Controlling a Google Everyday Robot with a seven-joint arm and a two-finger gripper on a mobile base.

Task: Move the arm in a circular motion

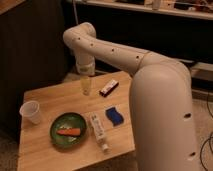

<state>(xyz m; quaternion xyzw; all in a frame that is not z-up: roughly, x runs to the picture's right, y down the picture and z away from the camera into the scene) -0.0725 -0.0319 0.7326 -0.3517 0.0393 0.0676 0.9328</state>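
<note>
The arm (125,55) is large, glossy and white, with thick rounded segments and small dark dots. It rises from the lower right, reaches left to an elbow at the upper middle, then bends straight down. Its slim pale tip ends in the gripper (86,90), which hangs well above the far middle part of the wooden table (50,150), to the left of a dark snack bar (108,88).
On the table are a white paper cup (31,111), a green plate (56,126) holding an orange carrot-like piece (68,132), a white tube (98,131) and a blue sponge (114,116). Dark cabinets stand behind.
</note>
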